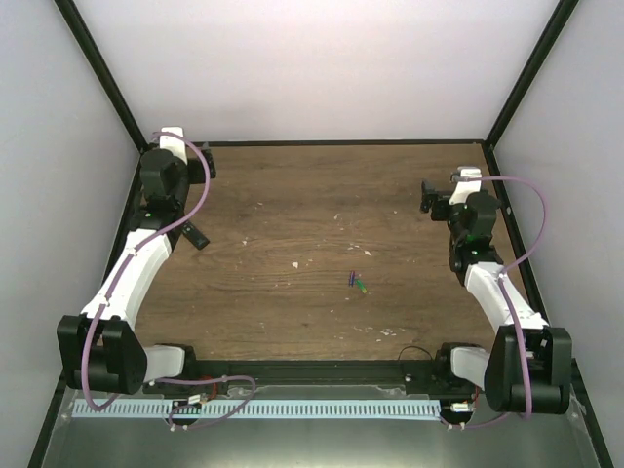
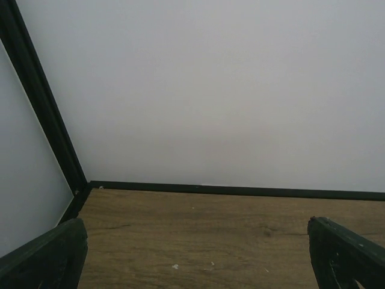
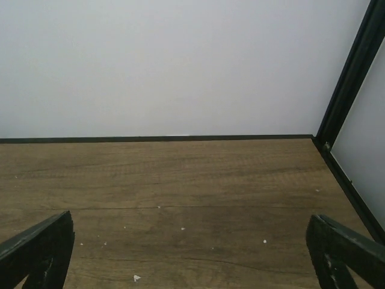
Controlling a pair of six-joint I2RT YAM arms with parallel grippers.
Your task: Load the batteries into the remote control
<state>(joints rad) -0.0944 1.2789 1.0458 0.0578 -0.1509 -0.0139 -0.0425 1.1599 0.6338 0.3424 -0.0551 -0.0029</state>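
In its own wrist view the left pincer has its two dark fingers spread far apart, gripping nothing. It faces the white back wall near the far left corner. The right pincer stands the same way: two fingers set wide, only bare wooden table between them, aimed at the back wall near the far right corner.

From above we count two batteries, lying near the middle of the table, a little right of centre. The blue-purple battery is the farther one, and the green battery sits just beside it on the near right. They are too small for us to tell whether they touch. Both lie well apart from either pincer and nearer to the right arm than to the left arm. They are on the near side of both pincers, which sit toward the back of the table.

We count one remote control. It is a short black bar lying aslant on the table just beside the left arm, on its inner side, well apart from the batteries. It is too small for us to make out buttons, and we cannot tell whether it touches the arm.

We count two arms, two pincers and four fingers in all. Pale specks are scattered over the wood, too many and too faint to count.
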